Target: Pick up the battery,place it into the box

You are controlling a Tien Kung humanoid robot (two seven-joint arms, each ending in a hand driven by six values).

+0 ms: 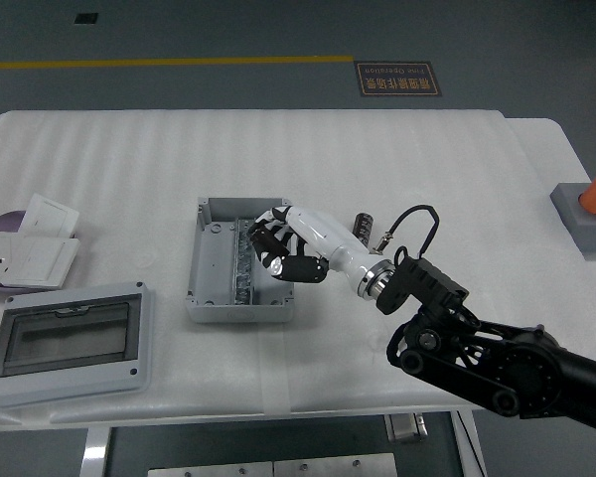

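A small dark cylinder lies on the white table to the right of the box, partly hidden behind my right wrist. The box is an open grey enclosure with a metal rail down its middle. My right hand, white with black fingers, hangs over the box's right half, left of that cylinder. Its fingers are curled and hold the battery, another dark cylinder. The left arm is out of view.
A grey lid with a clear window lies at the front left. White socket plates and a purple disc lie at the left edge. An orange object on a grey block stands at the far right.
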